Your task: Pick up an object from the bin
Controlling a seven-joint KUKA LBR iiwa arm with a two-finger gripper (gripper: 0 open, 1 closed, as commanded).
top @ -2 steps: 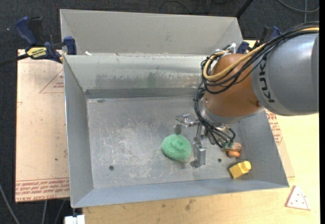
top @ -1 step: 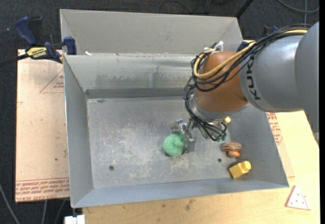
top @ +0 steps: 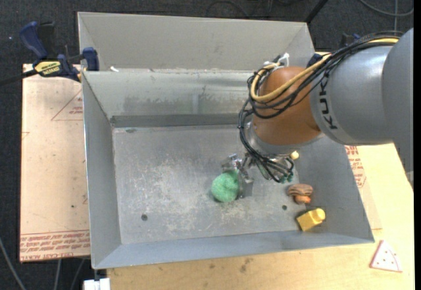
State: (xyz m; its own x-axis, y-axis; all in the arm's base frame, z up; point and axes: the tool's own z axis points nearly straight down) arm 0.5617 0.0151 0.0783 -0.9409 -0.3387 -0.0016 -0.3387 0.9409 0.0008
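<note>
Sharing the bin (top: 99, 170) — green ball (top: 225, 187), yellow block (top: 310, 218)

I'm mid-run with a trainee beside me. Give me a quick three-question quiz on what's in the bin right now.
1. Which thing in the bin lies nearest the gripper?
A) the yellow block
B) the green fuzzy lump
C) the brown lump
2. True or false: the yellow block lies against the bin's far wall.
3. Fill in: the brown lump's nearest neighbour is the ____ block.

Key:
1. B, the green fuzzy lump sits right beside the gripper, mid-floor.
2. False, it lies near the front wall, toward the right corner.
3. yellow
</note>
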